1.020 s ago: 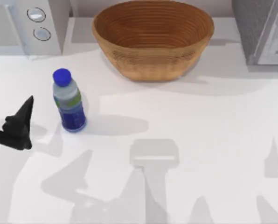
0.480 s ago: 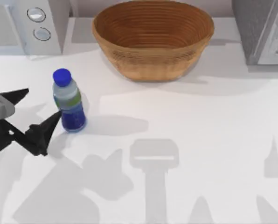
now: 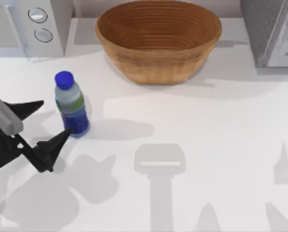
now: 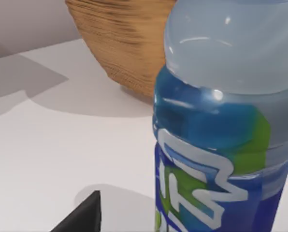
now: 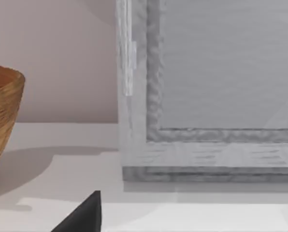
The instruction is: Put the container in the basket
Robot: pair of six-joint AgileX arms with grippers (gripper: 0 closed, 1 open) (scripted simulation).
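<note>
**A:** Where is the bottle [image 3: 71,104] right now?

**B:** It stands upright on the white table [image 3: 192,145], toward the left side in the top view, with its blue cap on. The basket [image 3: 158,38] sits well apart from it, at the back of the table near the middle, with nothing inside.

**A:** So the bottle is not in the basket?

**B:** Not yet. By my reading, nothing of the task is finished: the grasp, the lift, the carry across and the release all remain.

**A:** What is the left arm doing?

**B:** The left gripper [image 3: 43,124] is low at the table's left edge, just beside the bottle. Its two black fingers are spread apart, one tip close to the bottle's blue lower half, the other farther back. They do not appear to touch it. In the left wrist view the bottle [image 4: 221,125] is very close, with the basket [image 4: 124,43] behind it.

**A:** And the right arm?

**B:** It looks parked at the right. Its wrist view shows a grey cabinet [image 5: 211,92] and one dark fingertip, so I cannot tell whether its fingers are apart or together.
</note>
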